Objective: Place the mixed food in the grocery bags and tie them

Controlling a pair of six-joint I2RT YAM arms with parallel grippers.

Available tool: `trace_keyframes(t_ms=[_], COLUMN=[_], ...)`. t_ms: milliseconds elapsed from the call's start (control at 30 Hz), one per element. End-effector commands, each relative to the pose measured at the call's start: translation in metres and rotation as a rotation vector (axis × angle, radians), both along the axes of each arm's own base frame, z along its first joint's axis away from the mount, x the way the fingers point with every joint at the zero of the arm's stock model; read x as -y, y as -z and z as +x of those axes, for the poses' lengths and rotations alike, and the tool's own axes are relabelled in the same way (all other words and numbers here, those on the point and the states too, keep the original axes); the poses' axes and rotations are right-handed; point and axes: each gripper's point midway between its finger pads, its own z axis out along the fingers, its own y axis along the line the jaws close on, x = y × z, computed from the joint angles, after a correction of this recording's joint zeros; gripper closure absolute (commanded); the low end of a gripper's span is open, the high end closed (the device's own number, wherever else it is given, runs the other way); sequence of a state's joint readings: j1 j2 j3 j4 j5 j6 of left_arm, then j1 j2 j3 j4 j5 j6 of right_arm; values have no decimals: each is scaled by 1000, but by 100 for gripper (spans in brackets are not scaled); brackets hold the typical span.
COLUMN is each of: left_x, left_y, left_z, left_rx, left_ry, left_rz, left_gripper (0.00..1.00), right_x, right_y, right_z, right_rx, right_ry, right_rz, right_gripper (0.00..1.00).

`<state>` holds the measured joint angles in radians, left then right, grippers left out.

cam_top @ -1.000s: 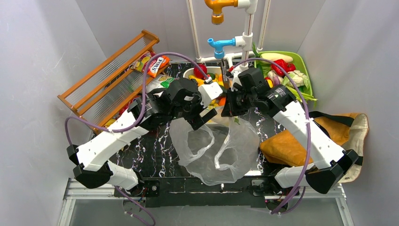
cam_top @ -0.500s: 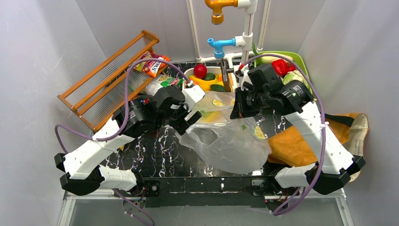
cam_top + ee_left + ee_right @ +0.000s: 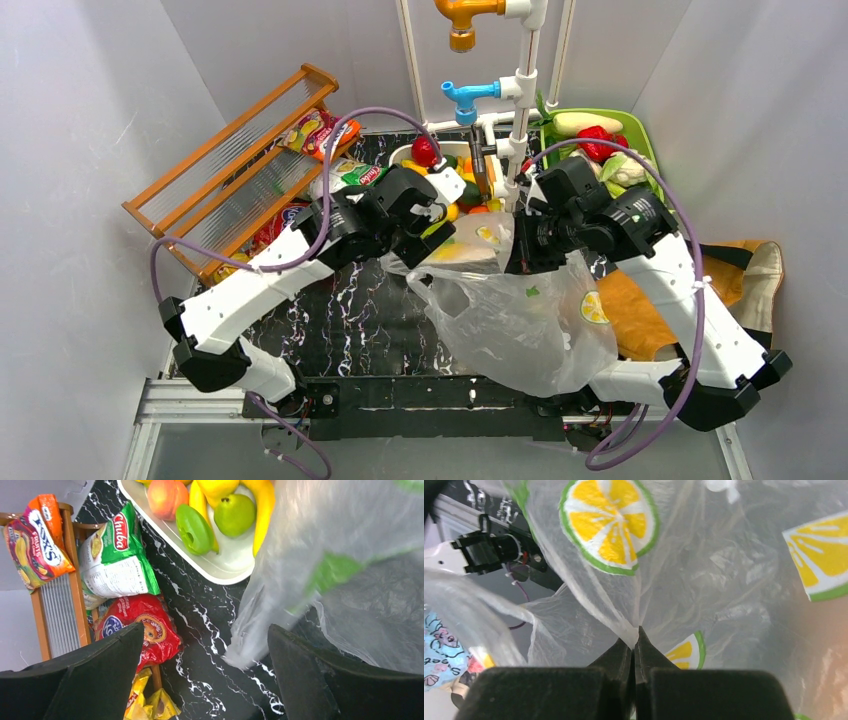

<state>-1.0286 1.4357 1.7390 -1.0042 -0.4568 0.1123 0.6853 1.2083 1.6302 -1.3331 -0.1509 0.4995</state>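
The clear lemon-print bag point(image 3: 520, 320) hangs bunched over the table's front middle. My right gripper point(image 3: 520, 250) is shut on a pinch of its film, seen up close in the right wrist view point(image 3: 636, 635). My left gripper point(image 3: 435, 225) is open beside the bag's left edge. In the left wrist view point(image 3: 205, 670) a fold of bag point(image 3: 350, 555) hangs by the right finger, ungripped. Toy fruit lies on the white tray point(image 3: 220, 569): a peach-red apple point(image 3: 167, 495), avocado point(image 3: 195, 527), bananas point(image 3: 262, 505). The tan tote point(image 3: 750, 270) lies at the right, partly under the bag.
A wooden rack point(image 3: 230, 170) stands at the back left with snack packets around it: an orange one point(image 3: 37, 540), a green Chuba one point(image 3: 117, 555), a red one point(image 3: 145, 625). A green tray point(image 3: 640, 135) of vegetables sits back right. Toy pipes point(image 3: 520, 80) rise behind.
My right gripper has pulled the bag to the right and toward the front, from lying open on the table to hanging bunched. My left arm has shifted only a little.
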Motion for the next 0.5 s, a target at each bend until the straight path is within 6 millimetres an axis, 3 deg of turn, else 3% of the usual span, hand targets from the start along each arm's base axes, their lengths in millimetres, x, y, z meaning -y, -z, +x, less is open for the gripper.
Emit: trace_keyframes(t_ms=[0,167,267,467], left_x=[-13,-23,-37,-57], left_y=[-33,-53,-61,-41], left_z=[7,11,16,36], left_rx=[50,9,3,-64], left_ry=[-83,-177,-239,-372], left_rz=[-68,-225,-301,-334], left_gripper=[4,2,2,2], right_x=[2,-1,-10,-29], right_y=[16,33,30,13], right_z=[4,6,13,33], right_rx=[-23,-40,-22,8], right_ry=[25,15,-18,-40], right_rz=[-36,-50,-30,0], right_gripper=[99,99,99,99])
